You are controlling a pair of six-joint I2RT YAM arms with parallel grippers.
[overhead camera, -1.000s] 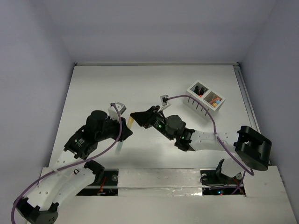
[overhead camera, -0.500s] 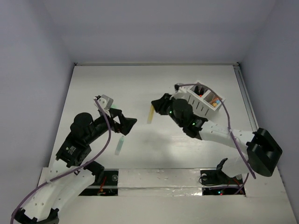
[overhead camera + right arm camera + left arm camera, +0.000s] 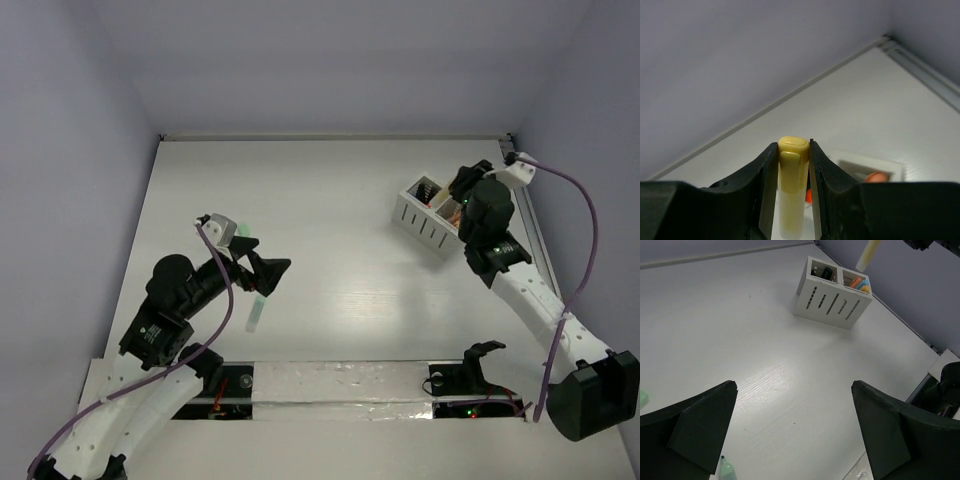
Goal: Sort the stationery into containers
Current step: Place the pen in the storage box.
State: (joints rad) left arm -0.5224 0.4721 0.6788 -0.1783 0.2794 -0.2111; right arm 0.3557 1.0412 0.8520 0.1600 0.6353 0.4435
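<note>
the yellow highlighter (image 3: 866, 255) is cut off by the top edge.

A: Where is there open room on the table (image 3: 330, 180)?
B: The whole middle and the far-left stretch are bare white board, so a gripper can pass freely there.
A: And around the white box (image 3: 430, 215)?
B: Tight. It sits near the right wall, with the edge rail (image 3: 522, 190) close on its right. The right gripper (image 3: 793, 145), clamped on a yellow highlighter (image 3: 867, 254), hangs above it and blocks the way in from overhead. Orange and light-blue pieces crowd its right compartment, black ones its left.
A: The near left?
B: The left gripper (image 3: 793, 385) hovers there, jaws spread wide. A mint highlighter (image 3: 257, 312) lies on the table just beside it.
</note>
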